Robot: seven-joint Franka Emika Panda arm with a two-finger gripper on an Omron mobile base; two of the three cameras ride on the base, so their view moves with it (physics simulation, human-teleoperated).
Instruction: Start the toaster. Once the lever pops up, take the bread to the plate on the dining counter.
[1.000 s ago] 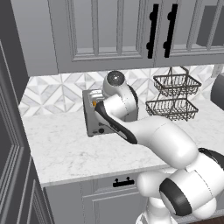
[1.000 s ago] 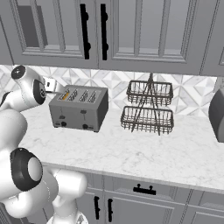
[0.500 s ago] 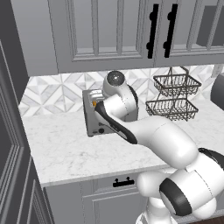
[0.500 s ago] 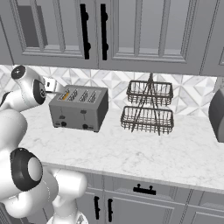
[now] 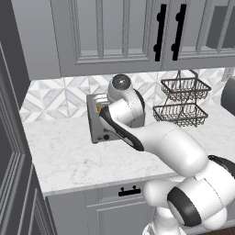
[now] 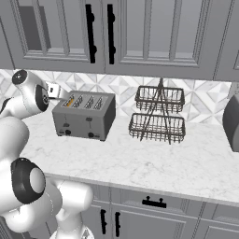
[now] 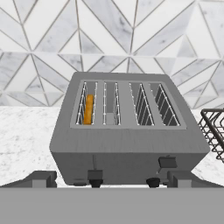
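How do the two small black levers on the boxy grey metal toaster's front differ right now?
In the hand view, the left lever sits low on the boxy grey metal toaster, just above the left knob. The right lever sits higher, clear of the right knob. The left lever is below the slots holding the orange-brown bread slice; the right lever's slots look empty. Both are small and black.

In the left base view the arm (image 5: 137, 124) covers most of the toaster (image 5: 98, 120), so its right half is hidden. The bread (image 7: 89, 109) sits deep in the leftmost slot, just an orange edge showing. The wire rack (image 7: 213, 131) is cut off at the hand view's right edge, and the knobs (image 7: 96, 181) are clipped at the bottom.
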